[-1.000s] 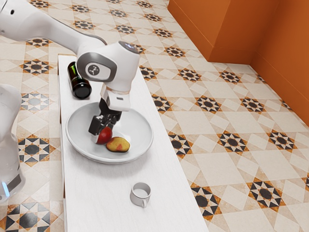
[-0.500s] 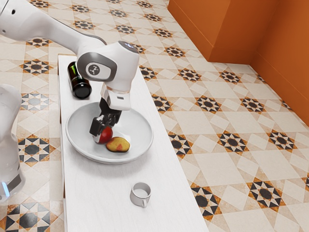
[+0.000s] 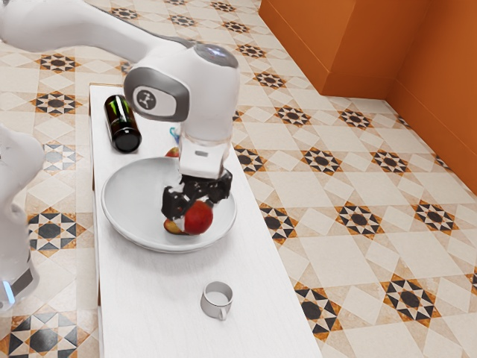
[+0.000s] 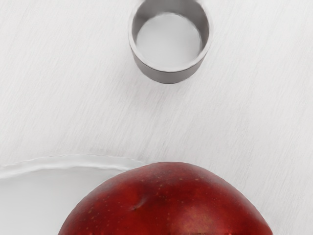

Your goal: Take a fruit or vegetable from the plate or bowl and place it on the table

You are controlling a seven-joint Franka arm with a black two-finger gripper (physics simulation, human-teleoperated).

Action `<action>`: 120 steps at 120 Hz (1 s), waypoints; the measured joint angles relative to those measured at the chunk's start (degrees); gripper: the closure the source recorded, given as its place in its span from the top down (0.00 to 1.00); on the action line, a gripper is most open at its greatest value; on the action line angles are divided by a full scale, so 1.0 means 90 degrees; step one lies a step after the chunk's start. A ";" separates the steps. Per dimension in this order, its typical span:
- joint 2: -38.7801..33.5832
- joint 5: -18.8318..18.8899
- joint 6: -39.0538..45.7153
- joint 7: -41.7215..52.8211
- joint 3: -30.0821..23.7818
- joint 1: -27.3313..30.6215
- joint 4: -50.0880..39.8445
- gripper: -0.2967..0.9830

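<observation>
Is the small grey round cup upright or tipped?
Upright: the cup stands on the white table, its round opening facing up.

No text, number or brand legible. Dark bottle, near the far end of the bench: green marking, unreadable. Robot arm: pale emblem on the side cover, lettering indistinguishable.

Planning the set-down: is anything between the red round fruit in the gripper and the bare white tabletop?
Yes, the rim of the wide white bowl: the fruit appears to be above the bowl, held by the gripper. Past it on the table stands a small grey mug.
</observation>
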 joint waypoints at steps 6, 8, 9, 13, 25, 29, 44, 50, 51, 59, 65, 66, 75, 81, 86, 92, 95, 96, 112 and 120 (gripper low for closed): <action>0.0542 -0.0002 0.0001 -0.0056 -0.0142 -0.0348 0.0516 0.50; 0.0725 -0.0002 0.0001 -0.0076 -0.0211 -0.0455 0.0673 0.50; 0.0808 -0.0002 0.0001 -0.0086 -0.0240 -0.0501 0.0743 0.50; 0.1137 -0.0005 0.0002 -0.0130 -0.0359 -0.0632 0.1006 0.50; 0.2128 -0.0006 0.0004 -0.0253 -0.0786 -0.0765 0.1873 0.50; 0.2364 -0.0005 0.0004 -0.0295 -0.0903 -0.0771 0.2071 0.50; 0.3034 -0.0041 0.0016 -0.0478 -0.1278 -0.0847 0.2477 0.50; 0.3167 -0.0086 0.0029 -0.0549 -0.1317 -0.0912 0.2488 0.50; 0.3181 -0.0092 0.0030 -0.0560 -0.1320 -0.0922 0.2488 0.50; 0.3283 -0.0128 0.0058 -0.0645 -0.1329 -0.1004 0.2497 0.50; 0.3343 -0.0145 0.0082 -0.0703 -0.1318 -0.1074 0.2481 0.50; 0.3354 -0.0147 0.0085 -0.0712 -0.1312 -0.1089 0.2479 0.50; 0.3417 -0.0171 0.0111 -0.0789 -0.1370 -0.1113 0.2435 0.50; 0.3435 -0.0183 0.0123 -0.0835 -0.1367 -0.1164 0.2410 0.50; 0.3439 -0.0190 0.0131 -0.0877 -0.1352 -0.1213 0.2399 0.52; 0.3431 -0.0211 0.0130 -0.0932 -0.1316 -0.1280 0.2395 0.60; 0.3426 -0.0223 0.0128 -0.0956 -0.1298 -0.1308 0.2394 0.62; 0.3425 -0.0227 0.0127 -0.0964 -0.1294 -0.1316 0.2394 0.63; 0.3304 -0.0309 0.0119 -0.1084 -0.1094 -0.1533 0.2405 0.71; 0.2590 -0.0639 0.0037 -0.1235 0.0018 -0.2105 0.2428 0.73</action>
